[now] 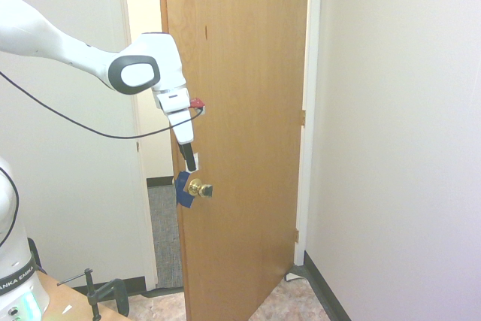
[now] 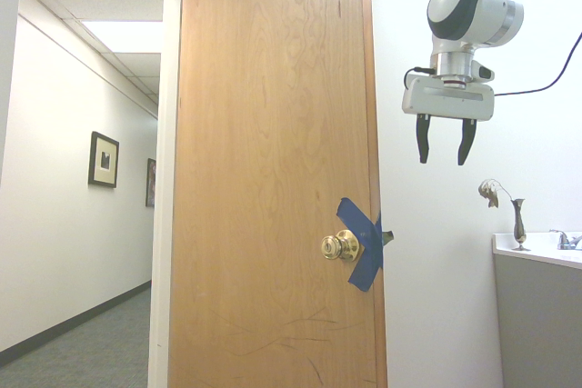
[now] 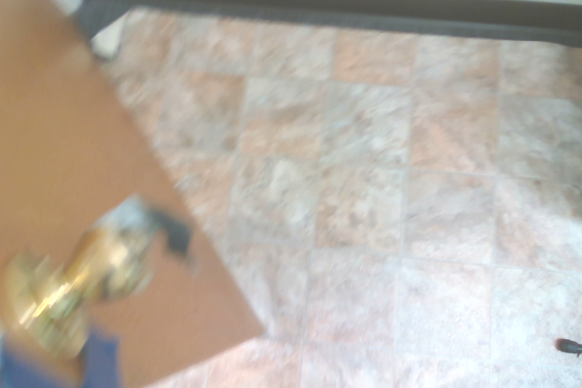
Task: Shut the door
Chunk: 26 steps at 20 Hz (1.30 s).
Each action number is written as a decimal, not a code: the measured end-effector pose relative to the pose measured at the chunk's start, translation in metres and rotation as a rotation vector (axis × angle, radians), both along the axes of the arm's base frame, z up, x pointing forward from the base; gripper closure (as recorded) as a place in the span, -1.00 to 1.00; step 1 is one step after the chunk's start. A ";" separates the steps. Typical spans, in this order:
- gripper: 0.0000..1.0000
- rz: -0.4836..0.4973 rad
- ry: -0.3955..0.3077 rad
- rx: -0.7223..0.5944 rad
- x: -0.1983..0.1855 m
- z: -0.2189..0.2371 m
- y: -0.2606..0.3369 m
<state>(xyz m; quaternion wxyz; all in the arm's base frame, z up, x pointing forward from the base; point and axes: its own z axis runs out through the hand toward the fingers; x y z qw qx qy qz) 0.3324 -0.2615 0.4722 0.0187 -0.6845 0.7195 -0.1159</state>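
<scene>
The door (image 1: 240, 110) stood partly open, swung into the room between the white wall (image 1: 398, 110) on its hinge side and the door frame (image 1: 139, 186) on the latch side. Through the gap at its free edge a carpeted hallway (image 2: 82, 224) showed, with two framed pictures (image 2: 104, 159) on the hallway wall. The tiled floor (image 3: 409, 179) below the door lay bare out to the dark baseboard (image 3: 364, 2).

The white arm (image 1: 68, 46) reached in toward the door's free edge. Its gripper (image 2: 446, 144) pointed downward with the two dark fingers (image 2: 423, 140) spread apart, holding nothing. In the second exterior view it hung off the door's free edge, above knob height, with a strip of wall showing between them; in the first exterior view its tip overlapped that edge just above the knob, so I could not tell whether it touched the wood.

The brass knob (image 2: 338, 246) sat near the free edge, beside crossed strips of blue tape (image 2: 362, 241) that wrapped the edge. A small white sticker (image 1: 194, 162) showed just above the knob.

A counter (image 2: 538, 252) carrying a slim vase (image 2: 518, 223) stood well apart from the door.
</scene>
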 end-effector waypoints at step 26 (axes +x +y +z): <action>-1.00 0.557 -0.190 -0.139 0.341 -0.046 0.249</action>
